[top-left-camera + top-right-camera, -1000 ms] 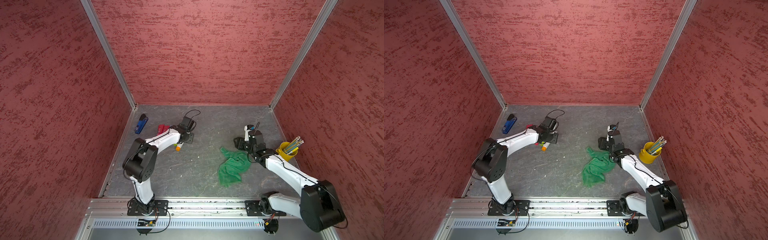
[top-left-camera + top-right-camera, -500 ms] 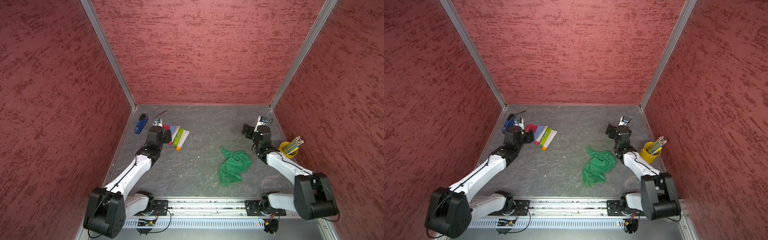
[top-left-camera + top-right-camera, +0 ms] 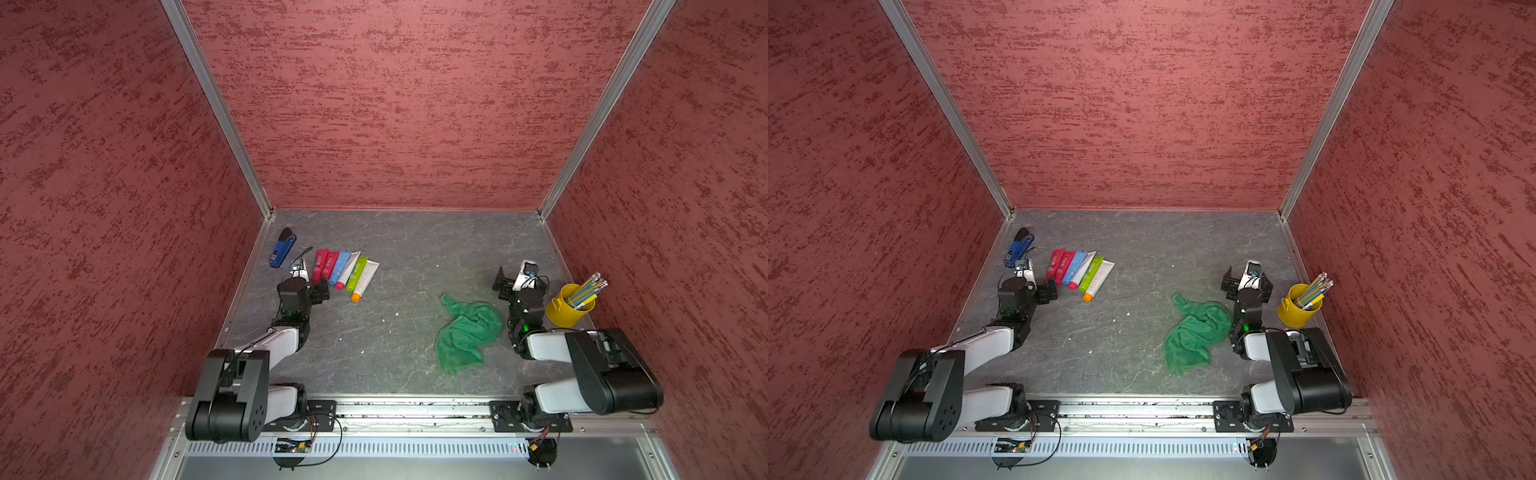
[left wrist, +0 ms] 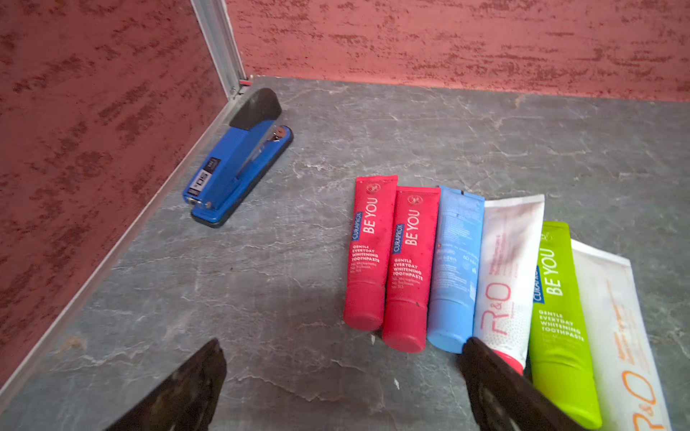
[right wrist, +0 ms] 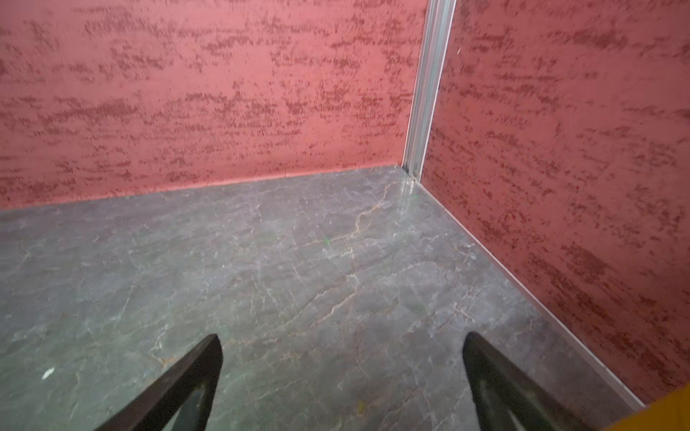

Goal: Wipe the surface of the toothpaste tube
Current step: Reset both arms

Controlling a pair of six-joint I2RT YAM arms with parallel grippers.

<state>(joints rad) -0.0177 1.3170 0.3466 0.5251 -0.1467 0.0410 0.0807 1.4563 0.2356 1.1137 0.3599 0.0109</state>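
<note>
Tabletop robot cell with red walls, seen from above and from both wrist cameras. Places are being given relative to the green cloth [image 3: 467,332], which is lying crumpled on the grey table [image 3: 395,249].

Farthest left of the cloth, near the back corner, a blue stapler [image 3: 282,252] is lying flat. Closer in, the left gripper [image 4: 343,343] is hovering low with its jaws spread wide and nothing between them. One of its fingertips [image 4: 481,358] is hovering above and near the cap ends of the tubes, not touching them.

Six toothpaste tubes [image 4: 459,261] are lying side by side, touching, well left of the cloth and slightly behind it: two red, one blue, one white, one green, one white. Which one is meant is not certain, though the white tube with the red cap [image 4: 511,253] is showing greyish smears.

Just right of the cloth, the right gripper [image 5: 341,337] is hovering over bare table, jaws released and empty. Farther right, a yellow cup [image 3: 565,311] is holding pencils [image 3: 588,286].

A tube is probably going to feel light, soft-bodied and slick, denting under a hard squeeze. The firm cap end looks like the safest place to pinch it. The limp cloth is offering raised folds to grab.
</note>
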